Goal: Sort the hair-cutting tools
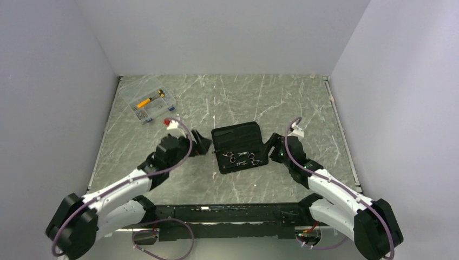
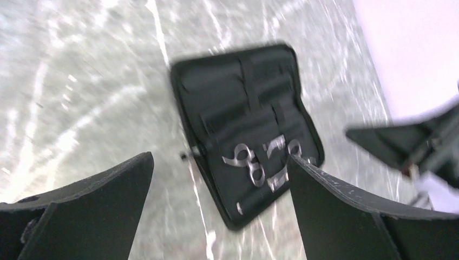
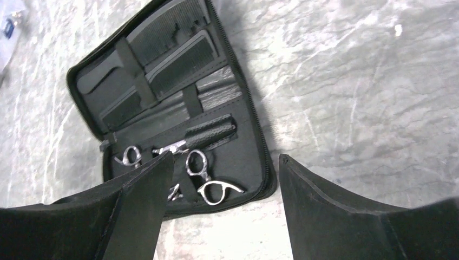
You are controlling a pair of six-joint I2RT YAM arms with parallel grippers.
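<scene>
Black zip case [image 1: 238, 132] is laid open mid-table. Scissors [image 3: 208, 176] and comb [image 3: 178, 59] are seen tucked inside. Left gripper [image 2: 220, 158] and right gripper [image 3: 225, 156] are held wide, empty, flanking it, presumably for access.

No legible text or markings

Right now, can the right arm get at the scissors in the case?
Probably yes. The case lies open, the scissors sit uncovered in it, and the right gripper hangs open right beside them, nothing between.
</scene>
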